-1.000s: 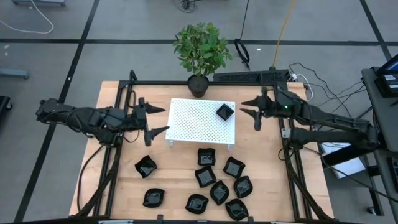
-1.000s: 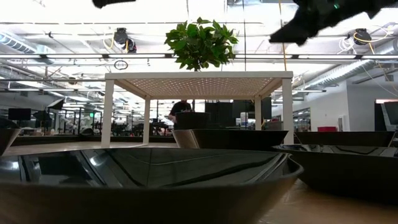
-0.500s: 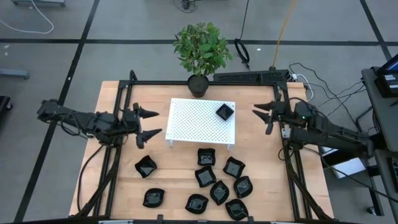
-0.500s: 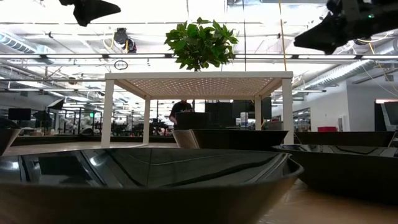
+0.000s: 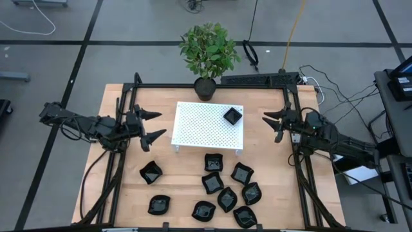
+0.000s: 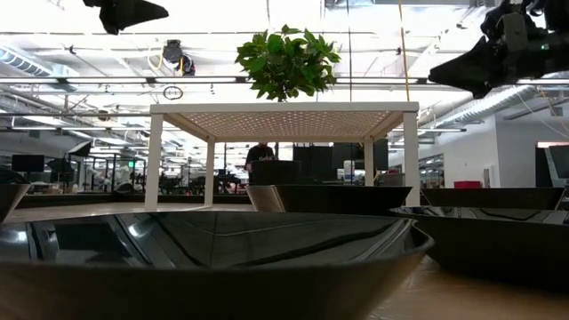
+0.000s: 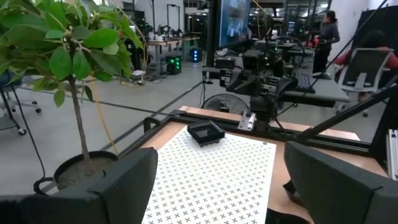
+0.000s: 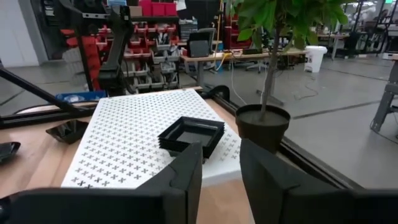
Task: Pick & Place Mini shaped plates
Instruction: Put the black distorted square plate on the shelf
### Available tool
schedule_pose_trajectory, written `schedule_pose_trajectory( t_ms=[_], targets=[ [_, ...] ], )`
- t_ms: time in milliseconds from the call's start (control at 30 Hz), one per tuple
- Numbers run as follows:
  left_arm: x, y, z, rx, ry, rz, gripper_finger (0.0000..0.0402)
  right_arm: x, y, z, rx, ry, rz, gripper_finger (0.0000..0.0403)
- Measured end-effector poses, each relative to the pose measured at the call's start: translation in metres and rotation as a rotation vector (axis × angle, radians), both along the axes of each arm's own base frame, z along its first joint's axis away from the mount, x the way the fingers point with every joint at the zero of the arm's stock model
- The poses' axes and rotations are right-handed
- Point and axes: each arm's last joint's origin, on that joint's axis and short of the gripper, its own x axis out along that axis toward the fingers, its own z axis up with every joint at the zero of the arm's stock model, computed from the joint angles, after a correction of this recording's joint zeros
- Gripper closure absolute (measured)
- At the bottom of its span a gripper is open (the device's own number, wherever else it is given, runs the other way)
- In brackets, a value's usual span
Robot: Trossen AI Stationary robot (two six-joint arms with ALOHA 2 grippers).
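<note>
- Left gripper (image 5: pixel 151 125) raised off the table, left of the white platform (image 5: pixel 206 129), fingers spread wide, nothing between them.
- Right gripper (image 5: pixel 275 125) raised just right of the platform, fingers parted with a narrower gap, nothing held.
- Both grippers aimed inward at the platform from opposite sides, neither touching it.
- Stack of square black plates (image 5: pixel 232 116) resting on the platform top, near its far right corner; same stack seen from the left wrist (image 7: pixel 206 132) and from the right wrist (image 8: pixel 191 135).
- Remaining black plates loose on the wooden table (image 5: pixel 116 193) in front of the platform: a tight cluster (image 5: pixel 228 190) toward the right, several touching or overlapping.
- Two more set apart toward the left: one (image 5: pixel 151 172) nearer the platform, one (image 5: pixel 159 205) close to the front edge.
- Potted plant (image 5: pixel 207 55) behind the platform at the table's far edge.
- Person (image 7: pixel 326 34) standing in the room beyond, seen from the left wrist.
</note>
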Motion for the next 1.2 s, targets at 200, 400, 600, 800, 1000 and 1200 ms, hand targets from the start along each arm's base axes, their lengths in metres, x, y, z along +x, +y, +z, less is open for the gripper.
schedule_pose_trajectory(
  t_ms=[200, 400, 600, 800, 1000, 1200],
  targets=[
    [0.0, 0.0, 0.0, -0.012, -0.007, -0.001, 0.0048, 0.006, -0.002, -0.017, -0.016, -0.047, 0.0, 0.0309],
    [0.001, 0.0, -0.001, -0.027, 0.0, -0.001, 0.0048, 0.009, -0.003, -0.033, -0.024, -0.073, 0.001, 0.0309],
    [0.006, -0.002, -0.004, 0.009, 0.033, 0.0, 0.0048, 0.01, -0.003, -0.036, -0.037, -0.112, 0.002, 0.0309],
    [0.011, -0.004, -0.008, 0.016, 0.062, 0.0, 0.0048, 0.01, -0.003, -0.037, -0.037, -0.109, 0.001, 0.031],
    [0.018, -0.007, -0.017, 0.039, 0.138, -0.028, 0.0048, 0.01, -0.003, -0.038, -0.034, -0.101, 0.0, 0.0309],
    [0.02, -0.007, -0.018, 0.004, 0.143, -0.012, 0.0048, 0.01, -0.003, -0.038, -0.034, -0.102, -0.001, 0.0309]
  ],
)
